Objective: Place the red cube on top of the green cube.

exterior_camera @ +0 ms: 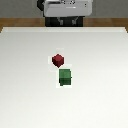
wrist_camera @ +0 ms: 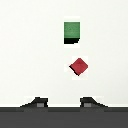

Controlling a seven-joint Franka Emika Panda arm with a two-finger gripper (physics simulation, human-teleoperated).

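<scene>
The red cube [exterior_camera: 58,60] rests on the white table [exterior_camera: 25,75], turned at an angle. The green cube [exterior_camera: 65,76] lies just in front of it and slightly toward the exterior view's right, with a small gap between them. The wrist view shows both: the red cube [wrist_camera: 79,66] is nearer the fingers and the green cube [wrist_camera: 72,32] is farther off. My gripper [wrist_camera: 64,103] is open with nothing between its fingers, which are high above the table and well apart from both cubes. Only the two dark fingertips [wrist_camera: 36,103] show.
The arm's grey body [exterior_camera: 66,11] hangs at the table's far edge. A brown floor strip [exterior_camera: 15,22] runs behind the table. Nothing else stands on the white surface.
</scene>
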